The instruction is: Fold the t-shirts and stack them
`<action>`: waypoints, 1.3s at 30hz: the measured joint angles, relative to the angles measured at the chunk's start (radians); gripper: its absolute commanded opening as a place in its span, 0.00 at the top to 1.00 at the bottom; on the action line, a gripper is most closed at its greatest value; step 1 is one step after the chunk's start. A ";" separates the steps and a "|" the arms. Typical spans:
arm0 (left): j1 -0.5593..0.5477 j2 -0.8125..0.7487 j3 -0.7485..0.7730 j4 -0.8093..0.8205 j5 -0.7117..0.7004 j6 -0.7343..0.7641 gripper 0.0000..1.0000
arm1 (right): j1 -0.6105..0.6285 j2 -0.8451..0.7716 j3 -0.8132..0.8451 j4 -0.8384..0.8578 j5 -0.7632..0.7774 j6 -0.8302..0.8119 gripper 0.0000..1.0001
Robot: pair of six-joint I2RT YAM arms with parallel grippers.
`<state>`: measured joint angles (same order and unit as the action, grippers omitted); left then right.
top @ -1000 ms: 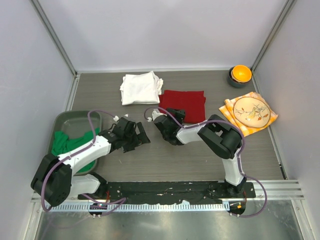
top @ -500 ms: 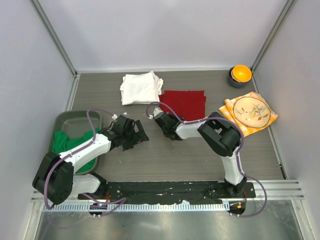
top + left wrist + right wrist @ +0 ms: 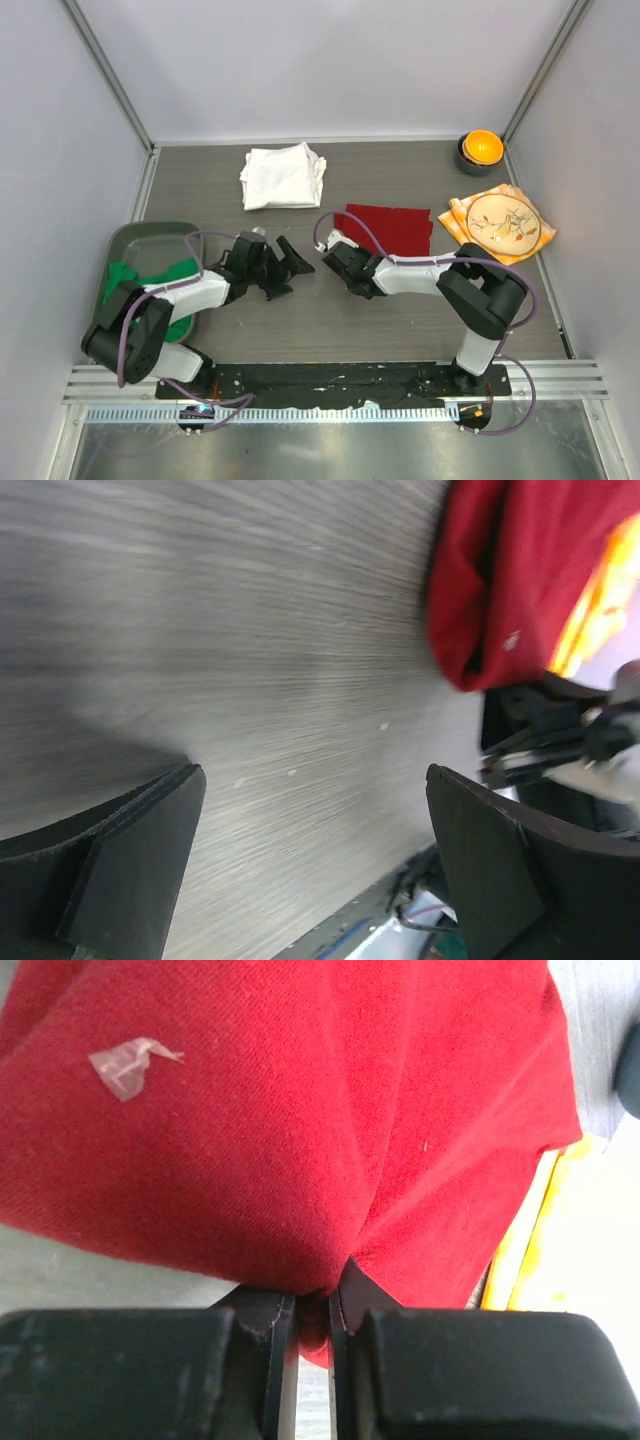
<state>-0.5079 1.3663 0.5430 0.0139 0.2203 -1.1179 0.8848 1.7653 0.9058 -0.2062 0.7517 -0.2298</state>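
Beside the white tee (image 3: 283, 176), just to its right and a little nearer the arms, lies the red tee (image 3: 395, 228). It is a flat, roughly rectangular packet on the table (image 3: 330, 320), and its far right corner comes close to the orange cloth (image 3: 497, 222).

The right gripper (image 3: 312, 1305) has its jaws drawn nearly together on the red tee's near-left edge. In the wrist view a pinch of red cloth sits between the pads, with creases fanning away from it. A small white label (image 3: 128, 1065) shows on the upper layer.

The left gripper (image 3: 312, 790) stands wide apart and holds nothing. It hovers low over bare table nearer than the white tee, facing the red tee's left edge without touching it.

The white tee looks folded already, a thick squarish bundle. The green tee (image 3: 135, 283) is well to its left and nearer, crumpled in the tray (image 3: 150, 238).

I judge the step in hand to be the red tee's: either a last fold or the carry onto the white tee. The next move calls for a grip that takes every layer, not the top sheet alone. It also wants a low lift or drag toward the white tee, so the packet does not fall open. The left gripper is well placed to take a second point on that edge and keep it square.

The cloth looks soft and limp, and is likely to sag from a single pinch.
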 measured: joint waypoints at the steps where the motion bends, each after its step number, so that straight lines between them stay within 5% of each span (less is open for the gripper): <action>1: 0.002 0.029 -0.011 0.068 0.032 -0.027 0.00 | 0.011 -0.014 -0.011 -0.015 0.000 0.021 0.99; 9: 0.004 0.332 -0.047 0.651 0.267 -0.247 0.00 | 0.113 -0.088 -0.062 -0.094 0.031 0.140 0.99; 15: 0.003 0.487 -0.044 0.938 0.347 -0.335 0.00 | 0.175 -0.129 -0.081 -0.135 0.062 0.162 0.99; 39: -0.056 0.670 0.092 1.131 0.370 -0.367 0.00 | 0.299 -0.238 -0.087 -0.204 0.093 0.217 0.99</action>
<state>-0.5636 2.0361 0.6350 1.1446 0.5900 -1.4853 1.1839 1.5269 0.8192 -0.4107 0.8452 -0.0124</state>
